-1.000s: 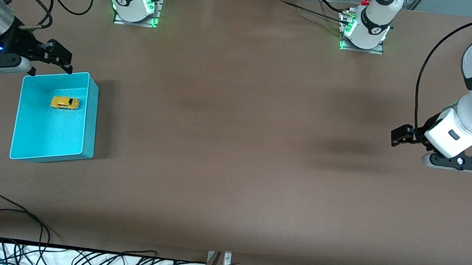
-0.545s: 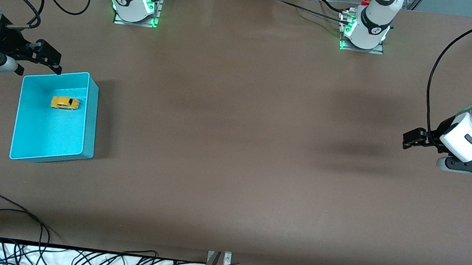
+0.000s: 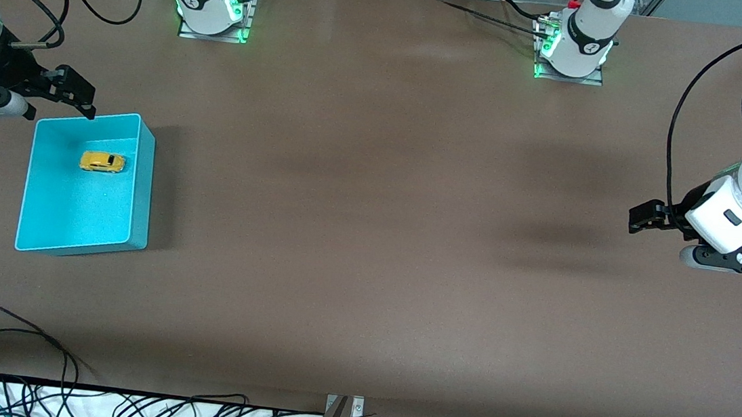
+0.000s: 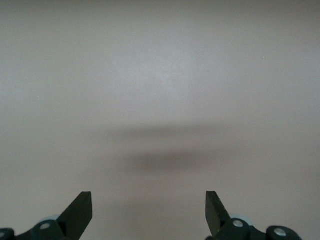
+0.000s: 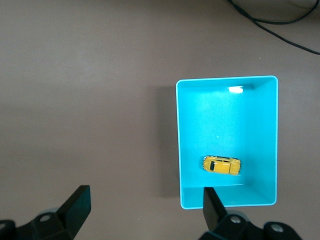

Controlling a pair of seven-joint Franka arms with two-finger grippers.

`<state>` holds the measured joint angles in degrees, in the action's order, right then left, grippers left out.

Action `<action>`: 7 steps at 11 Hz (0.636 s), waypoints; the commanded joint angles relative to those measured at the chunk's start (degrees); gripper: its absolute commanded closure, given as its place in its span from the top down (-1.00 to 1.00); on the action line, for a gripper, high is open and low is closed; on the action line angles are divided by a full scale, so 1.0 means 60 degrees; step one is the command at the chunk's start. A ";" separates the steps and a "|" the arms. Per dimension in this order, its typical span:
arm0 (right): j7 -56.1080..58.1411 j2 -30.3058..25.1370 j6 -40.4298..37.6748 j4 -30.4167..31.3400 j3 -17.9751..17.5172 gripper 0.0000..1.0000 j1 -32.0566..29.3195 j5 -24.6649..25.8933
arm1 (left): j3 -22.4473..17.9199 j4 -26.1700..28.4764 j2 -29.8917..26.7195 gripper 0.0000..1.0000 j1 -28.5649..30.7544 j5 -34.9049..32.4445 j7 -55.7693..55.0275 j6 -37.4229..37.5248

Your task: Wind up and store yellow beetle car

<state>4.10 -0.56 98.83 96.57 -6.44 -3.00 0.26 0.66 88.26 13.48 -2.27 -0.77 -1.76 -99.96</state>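
The yellow beetle car (image 3: 102,161) lies inside the teal bin (image 3: 142,180), in the part of the bin farther from the front camera; it also shows in the right wrist view (image 5: 221,165) inside the bin (image 5: 182,150). My right gripper (image 3: 72,92) (image 5: 145,205) is open and empty, up in the air over the table just beside the bin's edge that is farthest from the front camera. My left gripper (image 3: 642,217) (image 4: 149,210) is open and empty over bare table at the left arm's end.
The brown table (image 3: 368,235) holds only the bin. Loose black cables (image 3: 25,339) lie at the table's front edge near the right arm's end. The arm bases (image 3: 210,6) stand along the edge farthest from the front camera.
The right gripper has pulled away from the bin toward the table's end, then held. The left gripper moved toward its end of the table, then slightly back. The car has not moved.
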 commanded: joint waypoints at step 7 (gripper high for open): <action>-0.0171 0.0166 -0.0182 -0.0333 0.0004 1.00 0.0017 0.0322 | -0.0037 -0.0163 0.0067 1.00 -0.0062 0.0201 0.0177 0.0077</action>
